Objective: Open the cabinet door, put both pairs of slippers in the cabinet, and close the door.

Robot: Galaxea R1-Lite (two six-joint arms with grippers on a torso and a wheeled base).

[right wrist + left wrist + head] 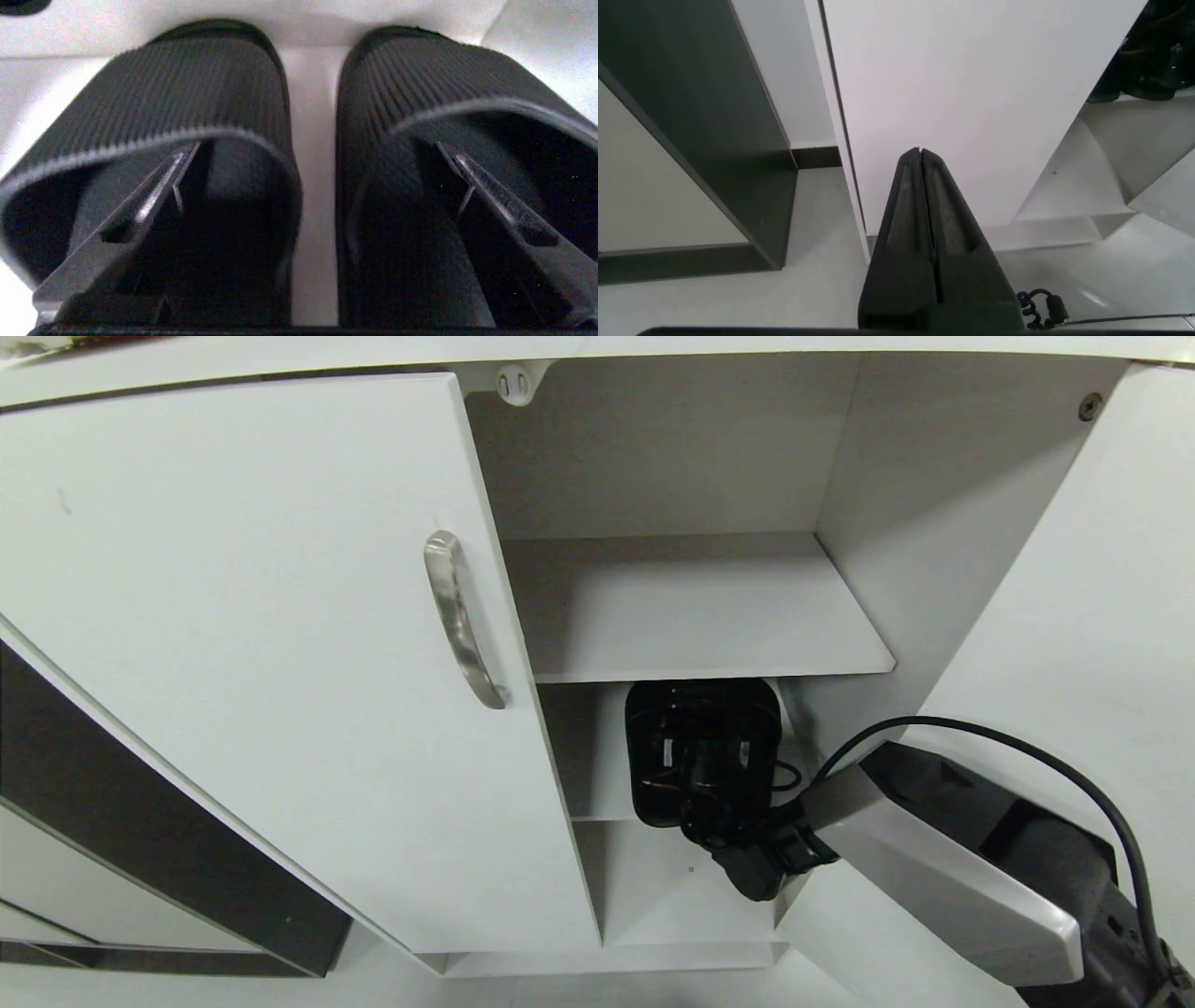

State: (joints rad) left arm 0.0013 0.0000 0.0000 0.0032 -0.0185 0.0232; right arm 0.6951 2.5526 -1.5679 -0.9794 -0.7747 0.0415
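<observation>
One pair of black slippers [702, 747] sat in the cabinet's lower bay under the shelf [700, 616], with the right arm [934, 873] reaching in past the open door [1102, 616]. Left wrist view: left gripper [921, 152] was pressed closed and empty, low in front of the closed door [971, 84], well apart from the slippers. Right wrist view: right gripper [308, 159] was spread, one finger [140, 210] inside each slipper, toes pointing dead ahead into the cabinet, long axis in line with the reach. Likely exit is straight back along that axis, so the fingers clear the straps.
</observation>
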